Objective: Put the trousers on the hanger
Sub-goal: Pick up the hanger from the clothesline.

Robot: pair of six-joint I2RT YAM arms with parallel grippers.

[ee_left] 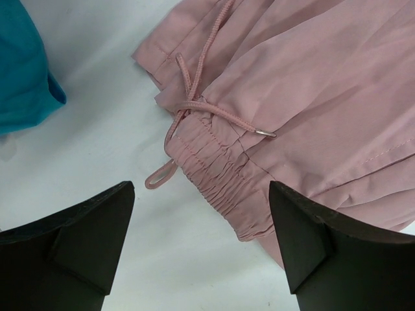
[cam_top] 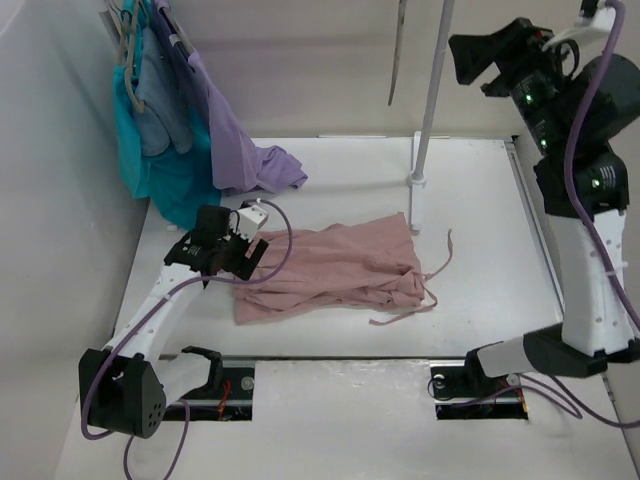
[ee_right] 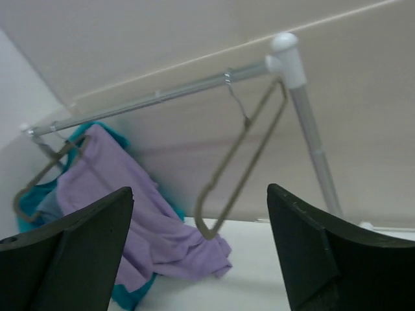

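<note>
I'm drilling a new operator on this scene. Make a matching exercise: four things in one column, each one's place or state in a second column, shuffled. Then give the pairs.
Things
1. trousers
2. hanger
3. lilac garment
4. left gripper

Place or state
A. hangs bare from the rail
B. open, holding nothing
C. lies crumpled on the table
D. hangs at the rail's left end, its tail resting on the table

Pairs: 1-C, 2-A, 3-D, 4-B
</note>
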